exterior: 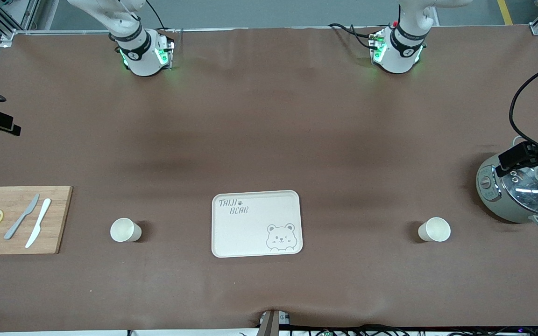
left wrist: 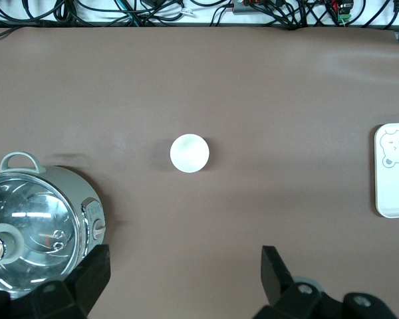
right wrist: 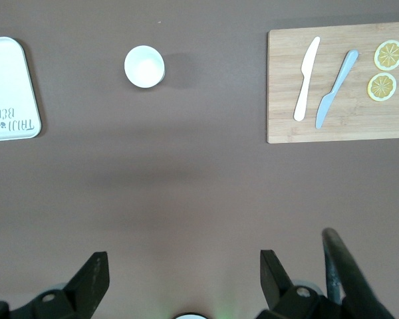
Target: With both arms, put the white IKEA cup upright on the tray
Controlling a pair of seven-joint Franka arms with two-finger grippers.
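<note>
The cream tray, printed "TAIJI BEAR" with a bear face, lies mid-table near the front camera and holds nothing. One white cup stands upright beside it toward the right arm's end, and also shows in the right wrist view. A second white cup stands upright toward the left arm's end, and also shows in the left wrist view. Both arms rise from their bases out of the front view. The left gripper and the right gripper are open and empty, high above bare table.
A wooden cutting board with two knives and two lemon slices lies at the right arm's end. A steel pot with a lid stands at the left arm's end, with a black device showing over it. Cables run along the front edge.
</note>
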